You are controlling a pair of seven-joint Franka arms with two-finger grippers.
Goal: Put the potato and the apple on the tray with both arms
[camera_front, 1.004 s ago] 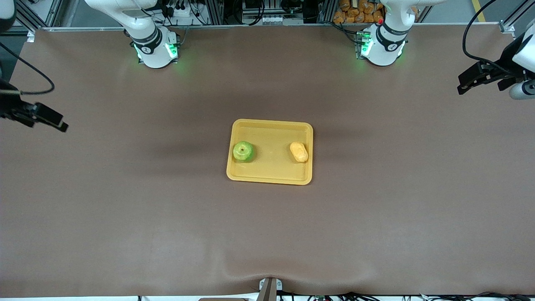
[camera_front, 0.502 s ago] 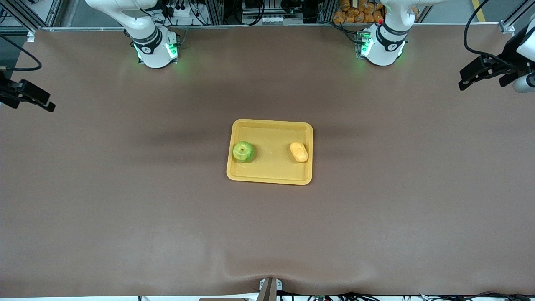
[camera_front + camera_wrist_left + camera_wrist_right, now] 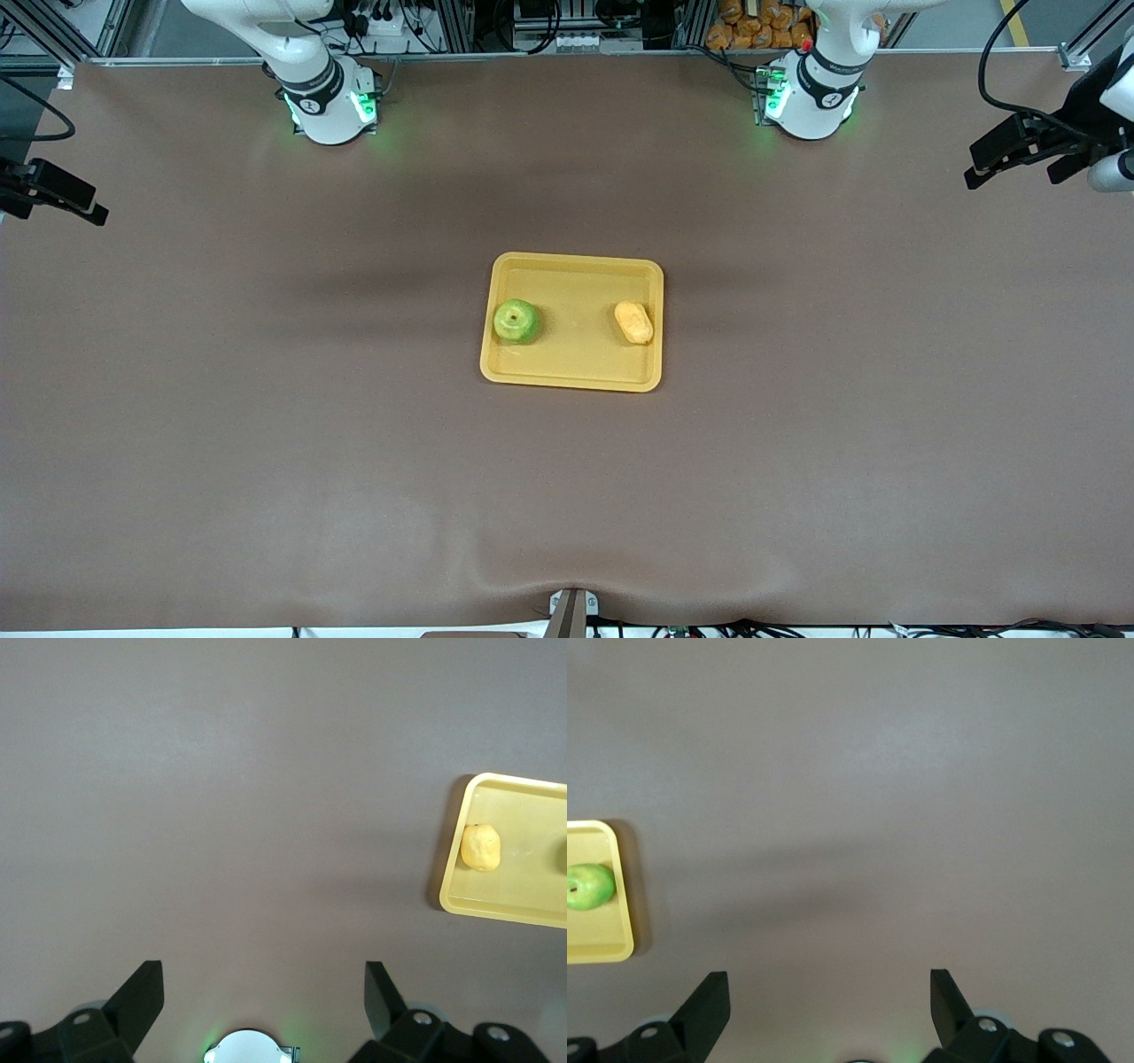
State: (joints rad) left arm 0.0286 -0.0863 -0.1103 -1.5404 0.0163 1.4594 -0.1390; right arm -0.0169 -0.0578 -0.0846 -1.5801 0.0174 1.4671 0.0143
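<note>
One tray (image 3: 572, 275) sits mid-counter (image 3: 266, 425), carrying one apple (image 3: 516, 320) and one potato (image 3: 633, 322); two grippers hang well apart from it, both spread wide and empty; the left gripper (image 3: 974, 168) over its arm's end, potato on its side; the right gripper (image 3: 93, 213) likewise, apple on its side.

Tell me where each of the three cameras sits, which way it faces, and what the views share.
Front view: high across the table, facing both bases; sees the tray with apple and potato, left gripper and right gripper at the table's ends.
Left wrist view: looks down past the open left gripper at the table, potato and tray.
Right wrist view: looks down past the open right gripper at the apple and tray.
All share the tray.
</note>
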